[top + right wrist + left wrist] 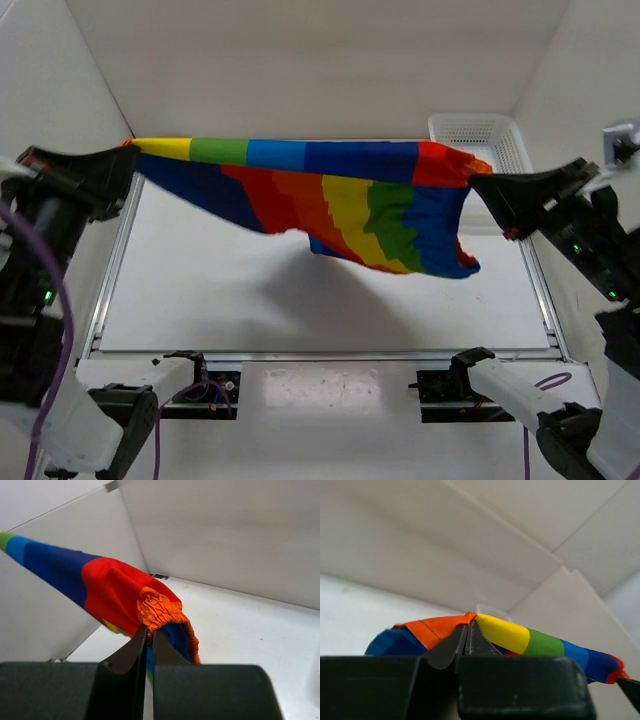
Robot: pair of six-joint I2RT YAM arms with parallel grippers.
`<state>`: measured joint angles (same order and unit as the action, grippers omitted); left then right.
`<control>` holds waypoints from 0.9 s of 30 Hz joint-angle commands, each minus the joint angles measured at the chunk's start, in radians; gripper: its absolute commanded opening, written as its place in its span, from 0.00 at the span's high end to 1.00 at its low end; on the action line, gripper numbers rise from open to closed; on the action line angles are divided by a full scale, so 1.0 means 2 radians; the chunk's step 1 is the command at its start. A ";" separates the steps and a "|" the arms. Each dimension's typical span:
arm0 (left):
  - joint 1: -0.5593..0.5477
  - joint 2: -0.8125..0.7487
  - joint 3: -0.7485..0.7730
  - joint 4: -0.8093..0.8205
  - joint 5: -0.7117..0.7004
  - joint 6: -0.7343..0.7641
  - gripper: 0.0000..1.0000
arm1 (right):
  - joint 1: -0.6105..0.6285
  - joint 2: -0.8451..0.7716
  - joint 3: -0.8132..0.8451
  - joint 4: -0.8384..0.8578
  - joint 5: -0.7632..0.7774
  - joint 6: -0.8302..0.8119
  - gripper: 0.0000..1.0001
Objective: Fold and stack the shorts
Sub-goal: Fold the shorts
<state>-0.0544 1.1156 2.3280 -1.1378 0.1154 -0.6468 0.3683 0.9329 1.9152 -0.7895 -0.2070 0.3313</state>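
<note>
Left claw (128, 152): pressed together, pinching an orange-edged corner of the shorts (340, 200). Shorts: rainbow-striped, stretched in the air between both claws, top edge taut, lower part sagging above the desk (200, 300), clear of it. Right claw (480, 180): pressed together, pinching the gathered orange waistband. White mesh basket (478, 132): far right corner of the desk, behind the shorts.

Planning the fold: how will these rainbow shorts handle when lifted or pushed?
Probably floppy: the shorts sag between the left gripper and right gripper, each pinching an end, so a push would likely bunch them. Likely light: fingertip pinches alone hold them aloft.
</note>
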 commanded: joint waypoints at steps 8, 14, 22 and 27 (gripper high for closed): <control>0.004 -0.007 0.098 -0.012 -0.049 -0.023 0.90 | -0.002 -0.046 0.013 -0.072 0.023 -0.002 1.00; 0.004 0.042 -0.024 0.026 -0.037 -0.015 0.90 | -0.002 -0.017 -0.074 -0.049 0.094 -0.003 1.00; 0.012 0.228 -0.021 0.070 -0.015 0.017 0.90 | -0.002 0.132 -0.159 0.048 0.162 -0.015 1.00; 0.028 0.345 0.033 0.076 -0.002 0.021 0.90 | -0.007 0.275 -0.119 0.090 0.191 -0.020 1.00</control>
<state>-0.0273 1.7935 2.3138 -1.0107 0.1322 -0.6369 0.3702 1.4364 1.6077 -0.6769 0.0772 0.3283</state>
